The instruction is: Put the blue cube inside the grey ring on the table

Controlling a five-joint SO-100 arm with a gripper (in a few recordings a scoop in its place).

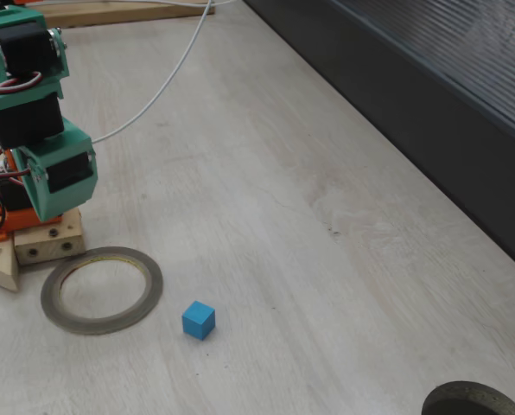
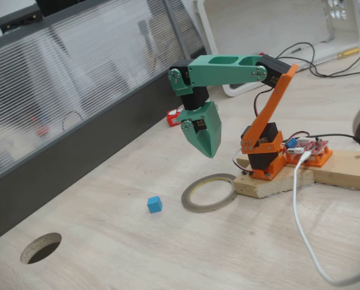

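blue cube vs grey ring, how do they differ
The blue cube is a solid bright blue block; the grey ring is a thin, flat grey-brown hoop with an open middle. The cube is much smaller than the ring's opening. The ring lies beside the arm's wooden base; the cube sits farther out. Both rest on the table, untouched.

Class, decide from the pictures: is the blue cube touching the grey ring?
Apart. In both fixed views a strip of bare table separates the blue cube from the grey ring's outer edge; the cube sits outside the ring.
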